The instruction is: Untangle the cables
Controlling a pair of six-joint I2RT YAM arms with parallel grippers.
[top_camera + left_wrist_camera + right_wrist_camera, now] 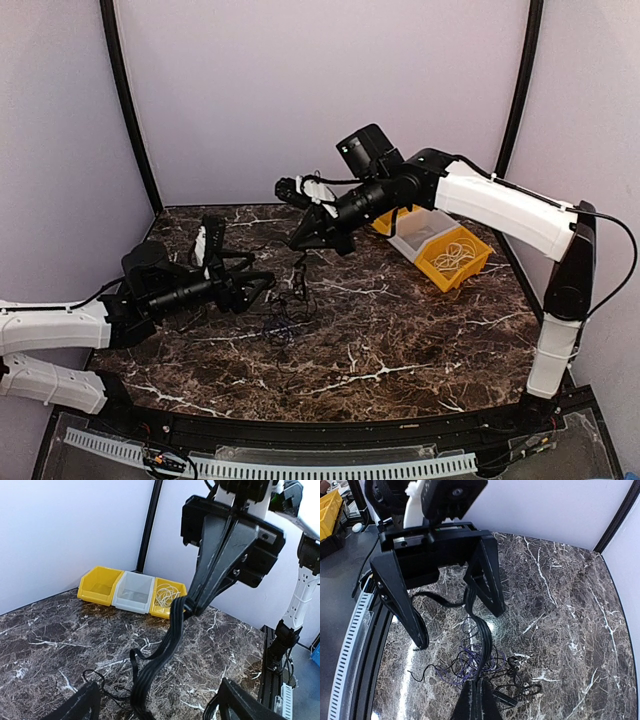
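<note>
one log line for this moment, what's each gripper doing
right gripper: shut on black cable, above table | left gripper: open, cable runs between fingers | tangle: loose on table

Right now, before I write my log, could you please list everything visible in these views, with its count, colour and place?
black cables: several, exact count unclear, black, tangled at the middle of the table
flat band: one, black strands side by side, rising from the tangle to the right pincer
white cable: one, white, coiled inside the end yellow bin nearer the front
yellow bins: two, yellow, at both ends of the bin row, back right of the table
grey bin: one, pale grey, between the yellow bins
table: one, dark marble pattern, under everything
left pincer: one, black, open, left of the tangle
right pincer: one, black, shut on the flat band
</note>
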